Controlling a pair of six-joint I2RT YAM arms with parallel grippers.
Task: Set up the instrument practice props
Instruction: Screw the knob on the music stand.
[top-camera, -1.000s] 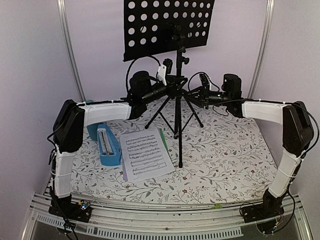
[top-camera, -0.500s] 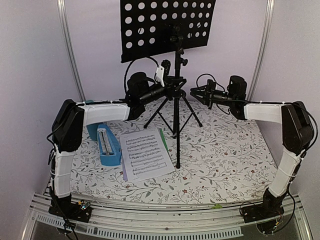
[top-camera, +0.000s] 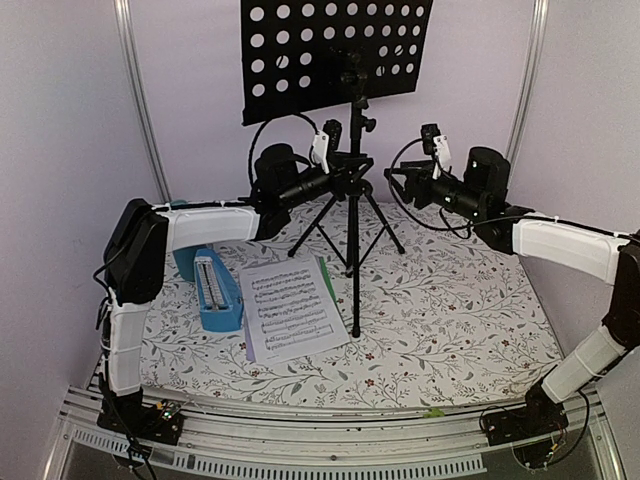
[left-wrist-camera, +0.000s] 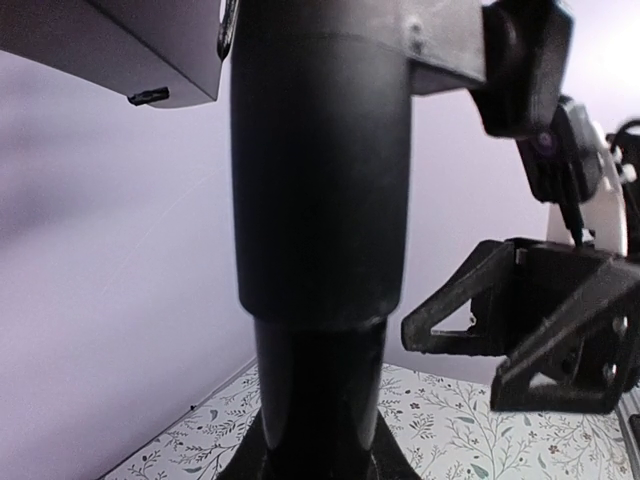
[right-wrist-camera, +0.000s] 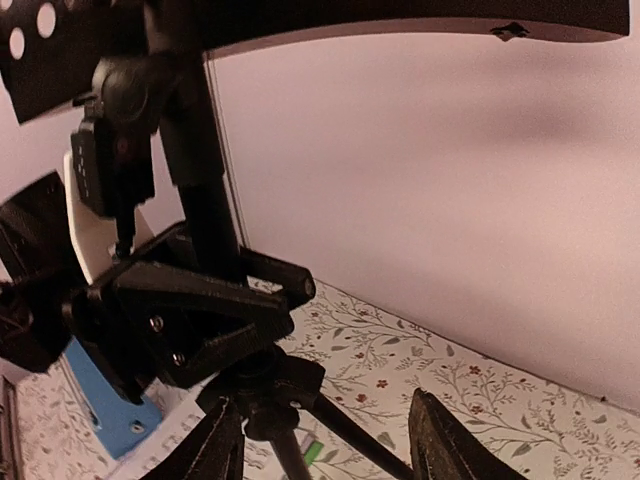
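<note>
Our left claw (top-camera: 345, 178) pinches the pole of the music stand (top-camera: 353, 270) just above where the tripod legs splay, at the far middle of the table (top-camera: 460, 310). The pole's long axis runs straight up, with the desk overhead. Our right claw (top-camera: 395, 181) hangs spread just right of the pole, not touching it. The sheet-music pages (top-camera: 290, 308) lie flat to the near left, beside the metronome (top-camera: 216, 290). We judge the left arm nearer them once it frees the stand.
</note>
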